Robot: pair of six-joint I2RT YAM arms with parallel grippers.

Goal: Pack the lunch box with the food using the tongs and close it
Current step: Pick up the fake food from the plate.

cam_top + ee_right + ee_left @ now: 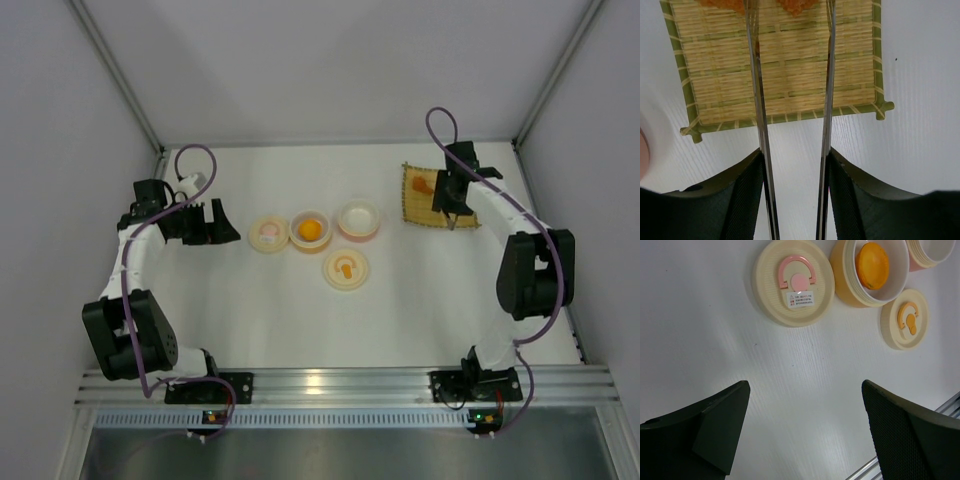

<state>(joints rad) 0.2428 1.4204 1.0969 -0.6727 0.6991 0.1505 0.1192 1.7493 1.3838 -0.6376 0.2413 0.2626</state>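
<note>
Your left gripper (pixel 205 222) (pixel 805 387) is hanging over the table (pixel 300 330) at the far left, its fingers (pixel 715 425) standing wide apart and gripping nothing. Just right of it the pink lid (pixel 269 235) (pixel 793 282) is lying flat on the table. Beside that, the yellow bowl (pixel 310 231) (pixel 845 285) is sitting upright and holding one round orange lump (pixel 311 229) (pixel 872 266). Nearer to you, between the two bowls, the orange lid (pixel 346 269) (pixel 905 318) is lying flat, apart from the others. To the right of the yellow bowl and close against it, the pink bowl (pixel 359 220) (pixel 932 255) is standing; the top view is showing only a pale inside. Well to the right, at the far side, the mat (pixel 425 195) (pixel 790 75) is lying flat with more food (pixel 422 184) (pixel 797 5) resting on its far-left part. Your right gripper (pixel 452 195) (pixel 795 160) is hovering over the mat's right near part, its fingers (pixel 740 200) about half closed and clamping the tongs (pixel 760 100), one thin arm pressing along each finger. The tongs' arms are running apart from each other across the mat toward the food; their tips are lying past the wrist view's edge, so you cannot tell whether they are touching it.
</note>
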